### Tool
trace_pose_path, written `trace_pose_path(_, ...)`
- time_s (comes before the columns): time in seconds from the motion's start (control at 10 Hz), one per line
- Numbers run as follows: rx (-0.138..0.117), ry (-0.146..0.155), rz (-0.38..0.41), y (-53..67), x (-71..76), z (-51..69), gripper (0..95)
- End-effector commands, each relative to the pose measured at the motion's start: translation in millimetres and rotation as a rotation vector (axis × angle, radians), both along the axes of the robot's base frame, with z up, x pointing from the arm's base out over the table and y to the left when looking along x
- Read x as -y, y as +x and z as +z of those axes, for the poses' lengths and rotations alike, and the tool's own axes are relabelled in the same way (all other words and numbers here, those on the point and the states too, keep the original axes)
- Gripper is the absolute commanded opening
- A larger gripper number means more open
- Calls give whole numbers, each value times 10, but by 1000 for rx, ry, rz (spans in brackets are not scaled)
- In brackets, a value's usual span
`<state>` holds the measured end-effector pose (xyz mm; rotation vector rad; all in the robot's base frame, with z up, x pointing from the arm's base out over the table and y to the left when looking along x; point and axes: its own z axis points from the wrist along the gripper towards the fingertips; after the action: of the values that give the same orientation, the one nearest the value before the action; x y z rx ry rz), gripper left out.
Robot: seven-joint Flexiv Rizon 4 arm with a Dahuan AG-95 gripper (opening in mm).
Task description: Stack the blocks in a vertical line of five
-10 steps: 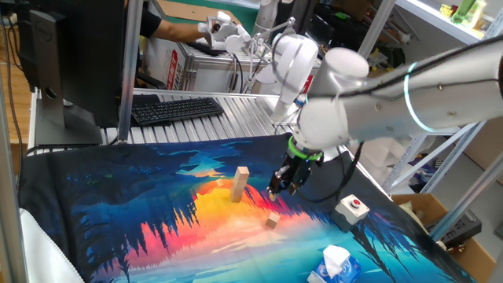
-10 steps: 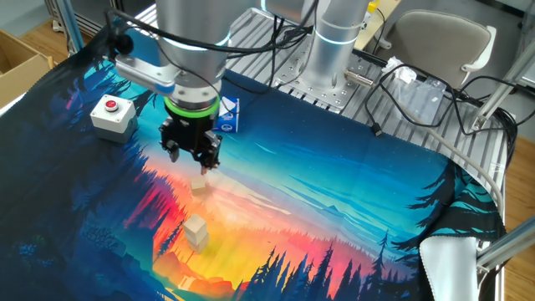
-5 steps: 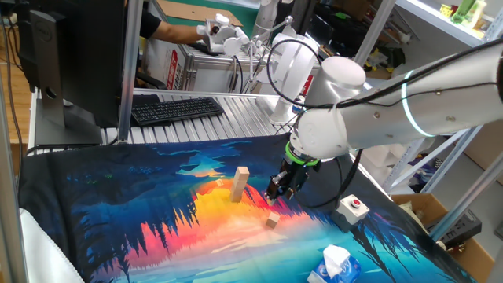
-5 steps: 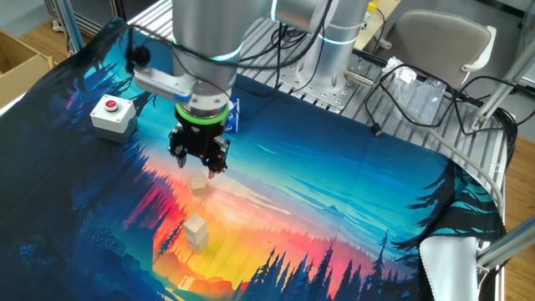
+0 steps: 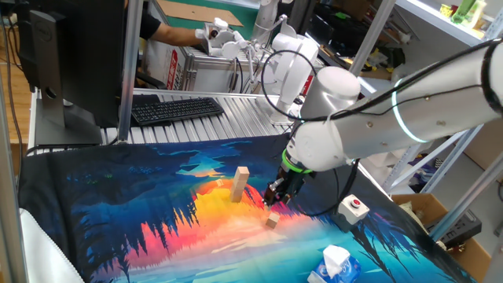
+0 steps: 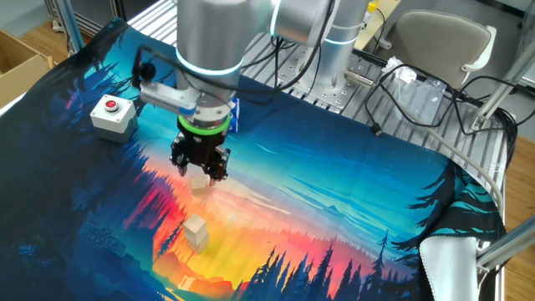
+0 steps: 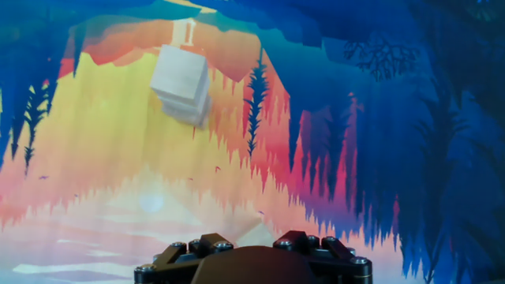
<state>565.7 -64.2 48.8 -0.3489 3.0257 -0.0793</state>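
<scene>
Loose block [image 5: 271, 222] on the mat, pincer [image 5: 276, 196] just above it, holding nothing, opening unclear.

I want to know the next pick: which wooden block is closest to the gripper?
The single loose block lying on the mat just below the gripper. The other blocks stand farther off, already stacked in a short tower.

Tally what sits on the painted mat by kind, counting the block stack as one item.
Block stack: 1
Loose block: 1
White box with red button: 1
Blue-and-white carton: 1
Total: 4
</scene>
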Motion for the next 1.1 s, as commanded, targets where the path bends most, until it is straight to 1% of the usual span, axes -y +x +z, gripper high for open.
trace_pose_path(0.1,3,6,6,-7,-9,-69,570)
trace_pose_path(0.4,22,8,9,-24,-13,-236,570)
trace_pose_path(0.5,23,9,12,-27,-11,-276,570)
trace_pose_path(1.0,18,12,16,-25,1,-347,570)
trace_pose_path(1.1,20,13,16,-23,9,-384,570)
